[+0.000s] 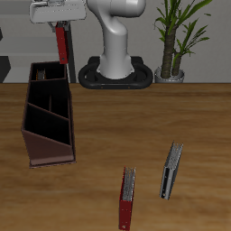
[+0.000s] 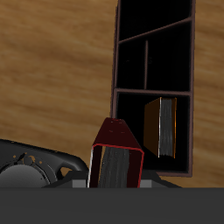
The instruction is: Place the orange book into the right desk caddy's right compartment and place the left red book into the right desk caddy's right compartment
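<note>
My gripper [image 1: 60, 29] hangs high above the back end of the right desk caddy [image 1: 36, 135] and is shut on a red book [image 1: 61, 43] that hangs upright below the fingers. In the wrist view the red book [image 2: 116, 156], with its pale page block, sits between my gripper's [image 2: 116, 182] fingers, just short of the dark caddy [image 2: 115, 79]. The orange book [image 2: 164, 127] stands upright inside the caddy's end compartment nearest the gripper. In the exterior view the orange book can be partly seen between the caddy walls.
A second red book [image 1: 127, 198] lies near the table's front edge. Beside it is a dark grey-black book [image 1: 171, 170]. The robot base [image 1: 115, 72] and a potted plant [image 1: 176, 41] stand at the back of the table.
</note>
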### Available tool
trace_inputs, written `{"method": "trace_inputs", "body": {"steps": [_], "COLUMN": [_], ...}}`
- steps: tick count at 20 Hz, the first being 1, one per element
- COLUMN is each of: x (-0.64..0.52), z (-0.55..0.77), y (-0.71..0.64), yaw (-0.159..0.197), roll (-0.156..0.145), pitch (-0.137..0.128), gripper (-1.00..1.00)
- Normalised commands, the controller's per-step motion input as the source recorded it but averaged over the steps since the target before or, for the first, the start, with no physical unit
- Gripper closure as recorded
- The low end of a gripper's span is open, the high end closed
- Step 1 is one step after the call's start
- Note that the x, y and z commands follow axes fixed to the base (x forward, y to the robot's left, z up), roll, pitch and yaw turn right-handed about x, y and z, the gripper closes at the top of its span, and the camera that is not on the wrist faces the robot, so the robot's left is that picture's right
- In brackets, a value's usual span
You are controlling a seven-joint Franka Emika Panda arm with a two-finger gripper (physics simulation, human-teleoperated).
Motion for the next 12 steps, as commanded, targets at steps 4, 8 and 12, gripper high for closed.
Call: {"method": "trace_inputs", "body": {"steps": [4,8,12], "x": [0.05,0.02,0.05], "z": [0.02,0.19,0.07], "y": [-0.12,-0.27,-0.08], "yaw": [0.031,0.000,-0.016], "roll": [0.035,0.026,0.046], "pitch": [0.007,-0.020,0.007], "gripper": [1.00,1.00,1.00]}}
